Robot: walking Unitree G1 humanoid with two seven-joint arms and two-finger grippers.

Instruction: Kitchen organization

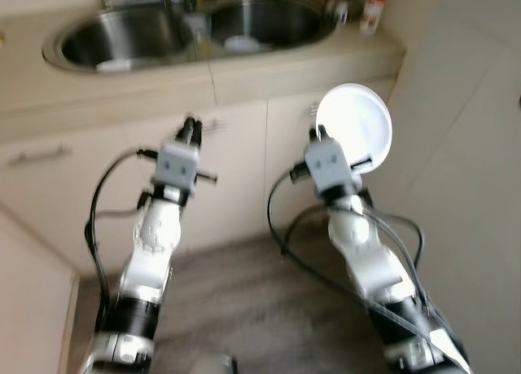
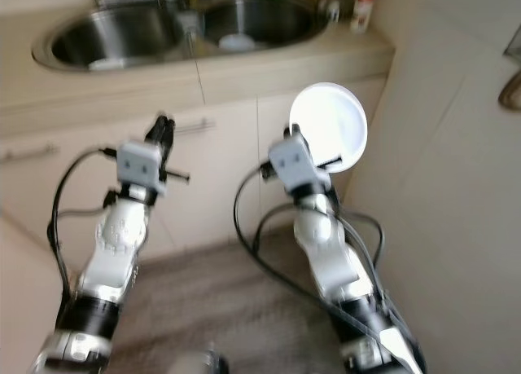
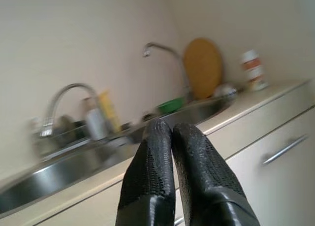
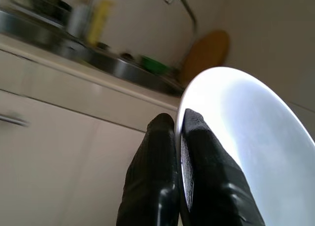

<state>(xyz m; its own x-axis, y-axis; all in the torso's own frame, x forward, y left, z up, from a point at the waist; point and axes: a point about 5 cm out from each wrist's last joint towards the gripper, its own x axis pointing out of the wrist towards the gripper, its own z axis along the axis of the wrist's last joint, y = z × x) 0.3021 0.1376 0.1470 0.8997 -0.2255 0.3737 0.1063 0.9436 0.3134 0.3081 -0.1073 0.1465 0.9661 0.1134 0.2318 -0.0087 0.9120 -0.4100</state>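
Left eye view: the right end effector (image 1: 319, 134) clamps a white plate (image 1: 355, 126) on edge below the sink (image 1: 77, 63); the left end effector (image 1: 191, 128), fingers together, is empty.

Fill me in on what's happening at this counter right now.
The robot stands facing a kitchen counter with a double sink. Its right tool is shut on the rim of a white plate, holding it on edge in front of the cabinet doors, below the countertop. The left tool is shut on nothing, raised beside it toward the cabinet. A white bottle stands at the counter's right end.
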